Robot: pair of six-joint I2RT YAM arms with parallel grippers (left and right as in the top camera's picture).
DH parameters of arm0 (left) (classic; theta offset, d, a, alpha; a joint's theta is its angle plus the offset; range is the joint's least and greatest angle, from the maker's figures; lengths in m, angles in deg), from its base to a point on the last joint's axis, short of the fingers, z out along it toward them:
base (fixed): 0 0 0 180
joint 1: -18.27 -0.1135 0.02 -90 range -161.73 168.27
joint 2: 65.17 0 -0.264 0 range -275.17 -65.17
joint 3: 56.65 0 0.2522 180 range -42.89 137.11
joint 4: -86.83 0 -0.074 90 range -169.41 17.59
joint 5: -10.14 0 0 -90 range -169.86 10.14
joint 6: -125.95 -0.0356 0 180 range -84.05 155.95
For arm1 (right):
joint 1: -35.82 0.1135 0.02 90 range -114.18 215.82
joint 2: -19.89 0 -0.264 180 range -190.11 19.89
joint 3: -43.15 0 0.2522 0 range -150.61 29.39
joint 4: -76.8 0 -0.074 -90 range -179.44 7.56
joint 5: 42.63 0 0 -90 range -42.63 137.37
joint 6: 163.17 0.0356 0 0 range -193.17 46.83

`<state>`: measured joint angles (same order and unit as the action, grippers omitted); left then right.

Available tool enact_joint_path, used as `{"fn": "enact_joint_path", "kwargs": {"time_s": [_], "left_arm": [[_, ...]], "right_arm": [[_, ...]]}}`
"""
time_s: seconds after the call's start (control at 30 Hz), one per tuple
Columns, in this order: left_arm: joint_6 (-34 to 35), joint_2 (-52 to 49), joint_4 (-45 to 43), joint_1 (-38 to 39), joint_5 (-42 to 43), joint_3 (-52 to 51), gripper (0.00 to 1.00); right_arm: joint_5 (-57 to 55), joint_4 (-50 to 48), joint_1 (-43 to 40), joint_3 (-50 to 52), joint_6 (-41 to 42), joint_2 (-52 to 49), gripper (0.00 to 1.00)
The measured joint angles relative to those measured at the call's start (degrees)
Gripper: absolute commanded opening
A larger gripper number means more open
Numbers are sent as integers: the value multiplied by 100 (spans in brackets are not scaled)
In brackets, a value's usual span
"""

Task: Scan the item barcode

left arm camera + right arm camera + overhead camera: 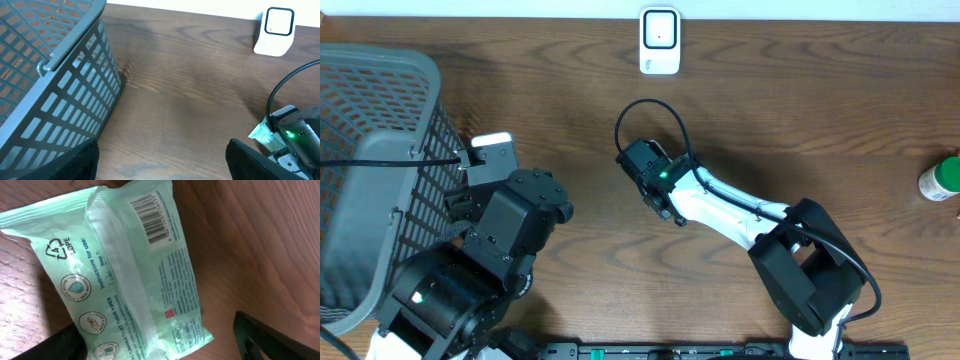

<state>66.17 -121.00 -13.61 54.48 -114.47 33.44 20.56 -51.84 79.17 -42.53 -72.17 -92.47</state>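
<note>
The item is a pale green wipes pack (135,280) lying flat on the wooden table, printed side up. Its barcode (152,220) faces the camera near the pack's far end. My right gripper (157,342) is open and straddles the pack's near end; one finger (260,335) stands clear of its edge. From overhead the right gripper (640,168) covers the pack. A green corner of the pack (264,134) shows in the left wrist view. The white scanner (659,40) stands upright at the table's far edge. My left gripper (162,167) is open and empty beside the basket.
A grey mesh basket (420,75) fills the left side, its wall (75,100) close to my left fingers. A green-capped bottle (941,178) lies at the right edge. A black cable (650,110) loops from the right wrist.
</note>
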Motion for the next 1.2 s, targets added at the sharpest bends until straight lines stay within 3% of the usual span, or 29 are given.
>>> {"fn": "enact_joint_path", "kwargs": {"time_s": [0.27,0.53,0.73,0.83,0.97,1.2], "left_arm": [[0,0,0,0,0,0,81],[0,0,0,0,0,0,81],[0,0,0,0,0,0,81],[0,0,0,0,-2,0,81],[0,0,0,0,0,0,82],[0,0,0,0,0,0,81]], "right_arm": [[-627,7,361,-87,-129,-275,86],[-1368,-46,682,-256,-234,-643,62],[-1408,-39,671,-295,-409,-798,32],[-1384,-28,669,-291,-422,-846,26],[-1239,-39,575,-289,-439,-863,1],[-772,407,380,-573,-350,-831,1]]}}
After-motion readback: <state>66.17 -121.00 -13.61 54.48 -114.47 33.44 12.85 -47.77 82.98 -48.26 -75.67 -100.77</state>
